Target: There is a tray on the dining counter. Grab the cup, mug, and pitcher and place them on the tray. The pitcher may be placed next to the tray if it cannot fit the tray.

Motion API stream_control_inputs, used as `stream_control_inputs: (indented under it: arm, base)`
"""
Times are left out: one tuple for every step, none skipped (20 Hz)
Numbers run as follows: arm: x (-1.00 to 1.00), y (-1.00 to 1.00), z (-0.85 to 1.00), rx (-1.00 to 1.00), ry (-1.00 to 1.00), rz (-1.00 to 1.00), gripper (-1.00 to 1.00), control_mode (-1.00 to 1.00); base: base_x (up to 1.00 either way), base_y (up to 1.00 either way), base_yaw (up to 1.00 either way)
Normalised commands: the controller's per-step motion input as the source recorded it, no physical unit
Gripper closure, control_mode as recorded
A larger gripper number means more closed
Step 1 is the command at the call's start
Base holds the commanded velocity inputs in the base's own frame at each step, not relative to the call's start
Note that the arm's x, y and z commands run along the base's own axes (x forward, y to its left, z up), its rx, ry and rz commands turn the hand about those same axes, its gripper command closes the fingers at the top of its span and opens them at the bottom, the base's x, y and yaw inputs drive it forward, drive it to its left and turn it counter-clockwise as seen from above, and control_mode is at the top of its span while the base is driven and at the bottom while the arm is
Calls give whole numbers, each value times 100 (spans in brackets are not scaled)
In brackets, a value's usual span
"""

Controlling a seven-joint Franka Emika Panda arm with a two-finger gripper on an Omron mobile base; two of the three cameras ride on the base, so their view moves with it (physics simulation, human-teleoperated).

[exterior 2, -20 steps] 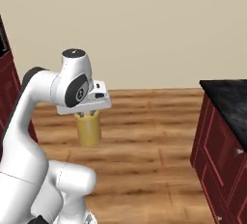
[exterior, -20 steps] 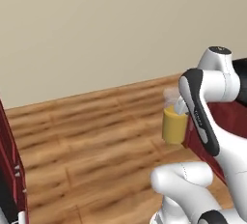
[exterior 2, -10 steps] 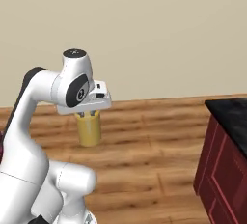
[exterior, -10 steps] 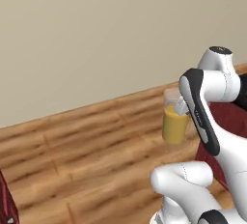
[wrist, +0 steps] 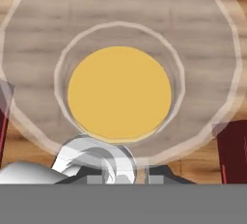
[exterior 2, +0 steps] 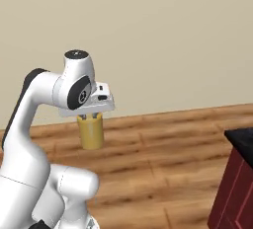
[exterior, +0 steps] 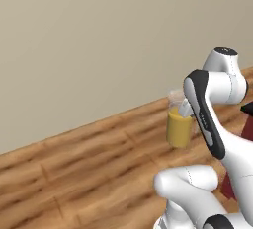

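Hanging straight down from my fingers point(exterior 2: 90, 118), the pitcher point(exterior 2: 91, 132) stays upright, pinched at its rim, carried over the wood floor point(exterior 2: 163, 159). My fingers are narrowly closed on it. A table point(exterior 2: 242, 141) corner lies off to my right.

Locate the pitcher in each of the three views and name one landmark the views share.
Left base view: the pitcher hangs right of centre, just left of the arm's dark forearm, above the wood floor.
Right base view: left of centre, directly under the white hand.
Hand view: seen from above, its orange liquid fills the middle, with the fingers at the rim near the bottom.
Shared landmark: the wood floor beneath it.
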Motion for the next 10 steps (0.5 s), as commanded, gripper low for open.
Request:
stream_control_inputs:
  arm:
    - [0, 0, 0, 0, 0, 0, 100, 100]
    - [0, 0, 0, 0, 0, 0, 100, 100]
    - [0, 0, 0, 0, 0, 0, 100, 100]
    - [0, 0, 0, 0, 0, 0, 100, 100]
    - [0, 0, 0, 0, 0, 0, 100, 100]
    - [0, 0, 0, 0, 0, 0, 100, 100]
    - [0, 0, 0, 0, 0, 0, 100, 100]
    - [0, 0, 0, 0, 0, 0, 100, 100]
    - [0, 0, 0, 0, 0, 0, 100, 100]
    - [0, 0, 0, 0, 0, 0, 100, 100]
  base:
    - [100, 47, -23]
    - [100, 49, -23]
    - [97, 50, -24]
    - [95, 50, -24]
    - [94, 48, -25]
    - [94, 48, -25]
    - [93, 50, -26]
    - [95, 50, -27]
    - [93, 48, -28]
    - [92, 48, -28]
